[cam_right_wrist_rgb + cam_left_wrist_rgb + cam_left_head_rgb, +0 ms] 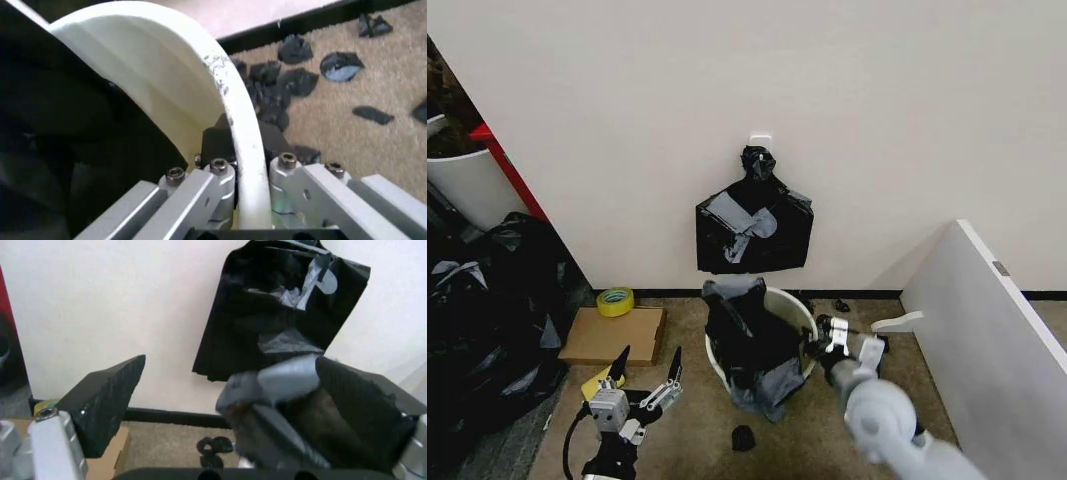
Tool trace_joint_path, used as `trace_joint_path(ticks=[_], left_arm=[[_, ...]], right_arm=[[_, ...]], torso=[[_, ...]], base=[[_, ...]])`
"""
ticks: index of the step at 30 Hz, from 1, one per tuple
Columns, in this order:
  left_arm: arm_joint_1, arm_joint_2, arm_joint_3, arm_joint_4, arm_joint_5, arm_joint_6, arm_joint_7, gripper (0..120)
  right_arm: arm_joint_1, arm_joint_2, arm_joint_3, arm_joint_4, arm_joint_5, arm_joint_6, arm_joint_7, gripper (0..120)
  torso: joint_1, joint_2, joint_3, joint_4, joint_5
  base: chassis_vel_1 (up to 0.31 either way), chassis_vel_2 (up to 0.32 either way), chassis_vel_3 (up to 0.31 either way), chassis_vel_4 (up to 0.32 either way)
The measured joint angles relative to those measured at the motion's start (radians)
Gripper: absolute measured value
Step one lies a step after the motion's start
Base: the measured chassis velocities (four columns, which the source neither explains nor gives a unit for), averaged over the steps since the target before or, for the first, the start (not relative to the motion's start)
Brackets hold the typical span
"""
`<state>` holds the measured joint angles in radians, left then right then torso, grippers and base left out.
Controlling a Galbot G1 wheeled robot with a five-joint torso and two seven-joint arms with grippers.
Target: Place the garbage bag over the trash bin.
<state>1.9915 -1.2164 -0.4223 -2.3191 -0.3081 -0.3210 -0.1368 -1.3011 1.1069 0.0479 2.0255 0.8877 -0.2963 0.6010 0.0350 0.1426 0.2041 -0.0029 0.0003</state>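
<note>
One glossy, wrinkled black bag (749,335) draped over the left rim of one round, smooth cream bin (795,310), lower centre of the head frame. Right gripper (819,348) clamped on the bin's right rim. Left gripper (647,370), lower left, fingers spread wide, clear of the bag.

The left gripper (648,368) is raised, well above the floor, on the robot's left side. Its 2 black fingers (673,366) point up and are spread wide apart. They hold nothing. The left arm is short in the head view, coming up from the bottom edge.

The right arm reaches forward from the bottom right. The right gripper (240,155) is pinched tight on the rim of the trash bin (167,65), with 1 finger inside and 1 outside.
</note>
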Motion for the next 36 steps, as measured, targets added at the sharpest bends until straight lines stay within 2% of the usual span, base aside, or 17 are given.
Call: trace_joint_path(ticks=[5,10,15,18,24,25,28,31,32,36], left_arm=[[0.009,-0.002,0.002,-0.004,0.006,0.0,-0.003,100],[0.019,-0.006,0.006,-0.004,0.019,-0.002,-0.005,100],[0.026,-0.011,0.011,-0.004,0.03,-0.005,-0.006,99],[0.026,-0.014,0.013,-0.004,0.032,-0.006,-0.006,99],[0.02,-0.013,0.014,-0.004,0.032,-0.004,-0.007,100],[0.02,-0.013,0.014,-0.004,0.032,-0.004,-0.007,100],[0.02,-0.012,0.015,-0.004,0.033,-0.003,-0.008,99],[0.017,-0.009,0.014,-0.004,0.031,-0.002,-0.008,100],[0.017,-0.009,0.014,-0.004,0.031,-0.002,-0.008,100],[0.01,-0.004,0.014,-0.004,0.026,0.004,-0.008,100]], right_arm=[[-0.009,0.042,-0.016,-0.032,-0.104,0.038,-0.007,1],[0.007,0.082,-0.019,-0.073,-0.115,0.047,0.007,1],[0.003,0.081,-0.019,-0.078,-0.099,0.033,0.009,1],[-0.014,0.072,-0.012,-0.07,-0.105,0.024,-0.015,9],[-0.04,0.06,0.006,-0.037,-0.116,0.019,-0.002,34],[-0.04,0.06,0.006,-0.037,-0.116,0.019,-0.002,34],[-0.063,0.05,0.02,-0.009,-0.13,0.019,0.008,48],[-0.097,0.029,0.039,0.033,-0.164,0.014,0.013,61],[-0.097,0.029,0.039,0.033,-0.164,0.014,0.013,61],[-0.132,-0.027,0.083,0.078,-0.211,0.012,0.022,79]], torso=[[0.0,0.0,0.0,0.0003,-0.0001],[0.0,0.0,0.0,0.0004,0.0],[0.0,0.0,0.0,0.0004,0.0003],[0.0,0.0,0.0,0.0002,0.0002],[0.0,0.0,0.0,0.0003,0.0003],[0.0,0.0,0.0,0.0003,0.0003],[0.0,0.0,0.0,0.0003,0.0003],[0.0,0.0,0.0,0.0003,0.0005],[0.0,0.0,0.0,0.0003,0.0005],[0.0,0.0,0.0,0.0002,0.0004]], base=[[0.0,0.0,0.0,0.0],[0.0,0.0,0.0,0.0],[0.0,0.0,0.0,0.0],[0.0,0.0,0.0,0.0],[0.0,0.0,0.0,0.0],[0.0,0.0,0.0,0.0],[0.0,0.0,0.0,0.0],[0.0,0.0,0.0,0.0],[0.0,0.0,0.0,0.0],[0.0,0.0,0.0,0.0]])
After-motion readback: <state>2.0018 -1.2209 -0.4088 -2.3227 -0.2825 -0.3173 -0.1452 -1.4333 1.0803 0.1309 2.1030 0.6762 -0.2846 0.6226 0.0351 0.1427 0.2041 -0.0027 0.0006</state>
